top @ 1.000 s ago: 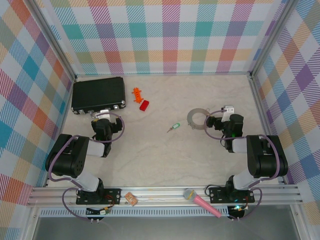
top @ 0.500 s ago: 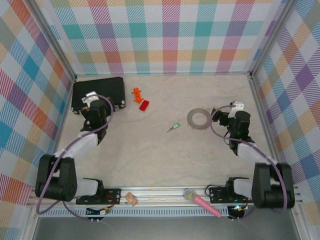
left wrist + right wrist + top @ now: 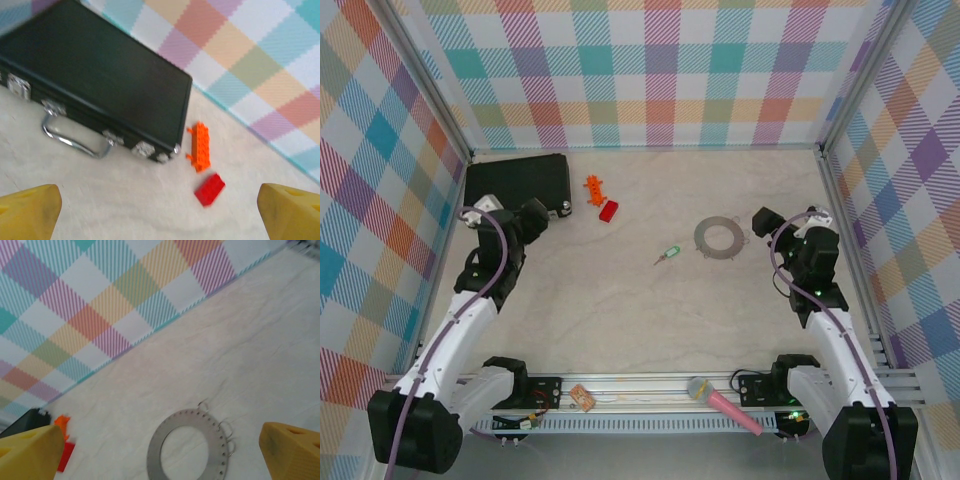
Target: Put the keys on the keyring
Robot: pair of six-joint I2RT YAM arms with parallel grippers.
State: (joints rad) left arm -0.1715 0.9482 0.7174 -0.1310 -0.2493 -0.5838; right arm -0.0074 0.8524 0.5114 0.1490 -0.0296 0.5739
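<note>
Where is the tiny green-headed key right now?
In the top view, the tiny green-headed silver key lies on the pale table near its middle, just left of the large flat silver-grey metal ring, not touching it.

Grn key [image 3: 670, 252], silver keyring [image 3: 718, 237], blk case [image 3: 515, 182].

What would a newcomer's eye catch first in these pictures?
Probably the bright checked walls around the pale table. Next, the black case at the far left corner, and the silver keyring right of centre, with the tiny green key lying apart on its left.
</note>
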